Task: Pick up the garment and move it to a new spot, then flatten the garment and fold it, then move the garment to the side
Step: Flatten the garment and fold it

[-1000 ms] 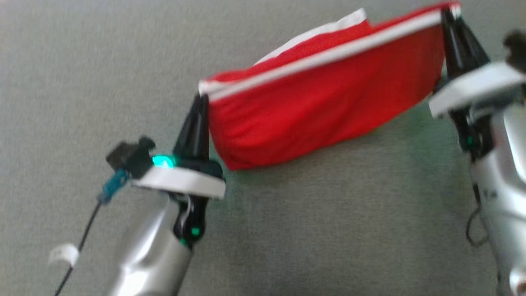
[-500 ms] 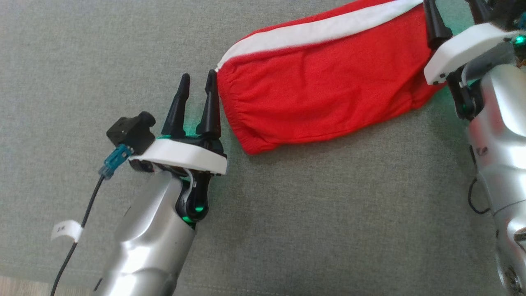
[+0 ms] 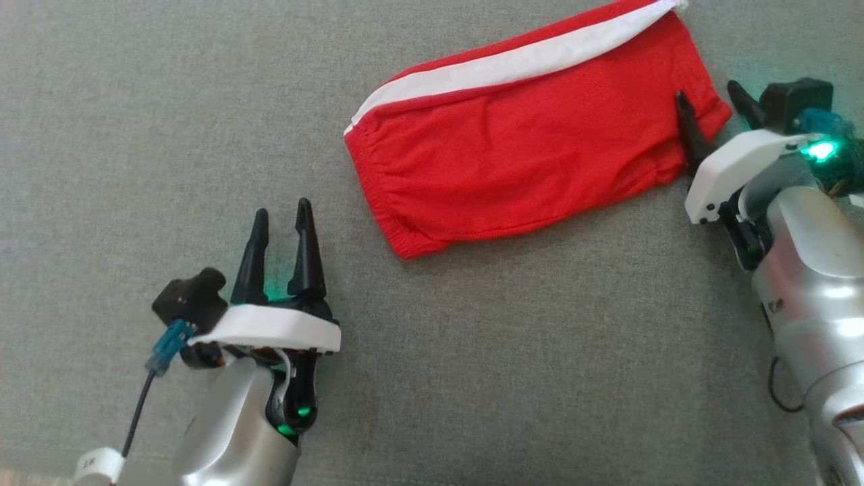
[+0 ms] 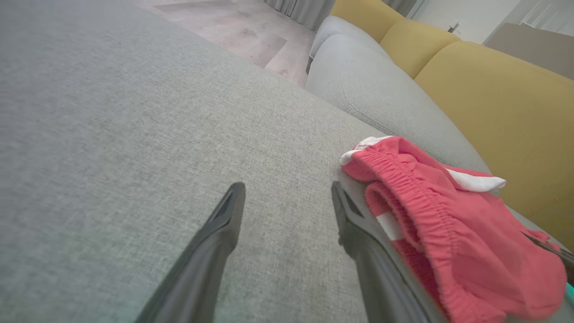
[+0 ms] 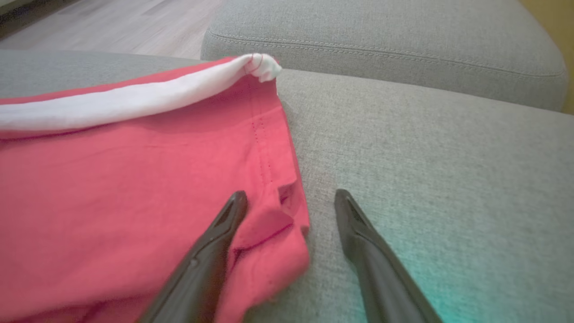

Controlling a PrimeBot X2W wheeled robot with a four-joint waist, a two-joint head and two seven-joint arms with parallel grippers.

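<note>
The red garment (white stripe along its far edge) lay flat on the grey sofa cushion. The left hand stood open and empty, apart at its near left. The right hand was open too, one finger over the garment's right end.

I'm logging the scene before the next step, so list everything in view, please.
red shorts: one, red with a white side stripe, lying flat on the nearest seat cushion
seat cushions: three, grey, one under the shorts, two beyond it
back cushions: three, mustard yellow, behind the seats
floor: one, pale wood-look, beyond the sofa
left gripper: one, dark fingers, open, apart from the shorts' waistband end
right gripper: one, dark fingers, open, one finger over the shorts' hem end, the other over the cushion
</note>
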